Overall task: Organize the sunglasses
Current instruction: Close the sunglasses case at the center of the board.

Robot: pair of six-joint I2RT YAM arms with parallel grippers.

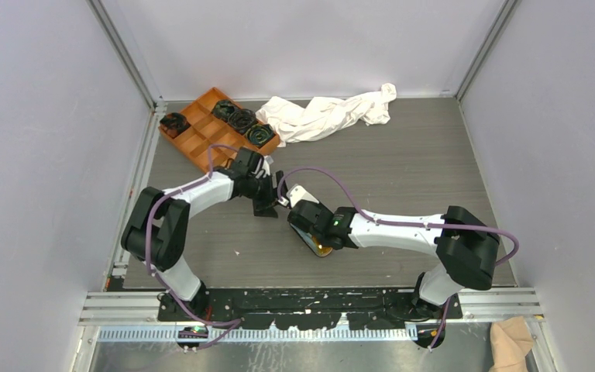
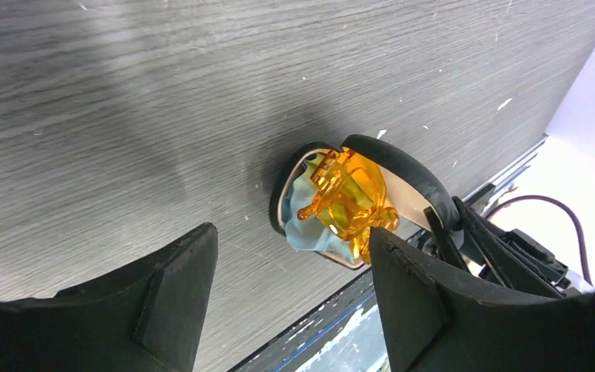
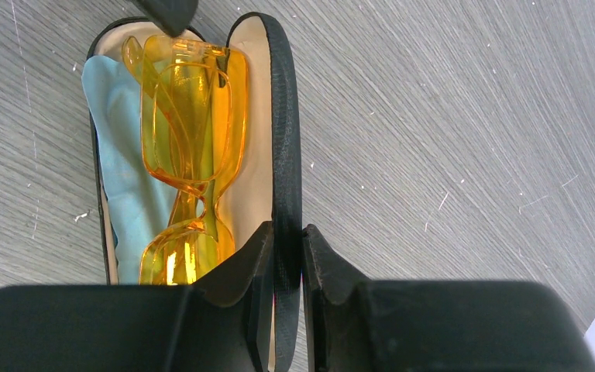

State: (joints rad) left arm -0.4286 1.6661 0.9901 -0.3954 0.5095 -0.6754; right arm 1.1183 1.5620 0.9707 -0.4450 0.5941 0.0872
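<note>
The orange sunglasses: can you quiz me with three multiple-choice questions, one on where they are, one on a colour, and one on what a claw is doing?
1. Where do the sunglasses lie?
A. on a shelf
B. inside the open black case
C. on someone's face

2. What colour is the cloth under them?
A. light blue
B. red
C. green

3. What is the right claw doing?
A. hanging wide open
B. holding the cloth
C. pinching the case's rim

Answers:
1 B: the right wrist view shows them lying against the case's beige lining.
2 A: light blue shows beside and beneath the orange lenses.
3 C: its two fingers are closed on the case's black rim.
</note>
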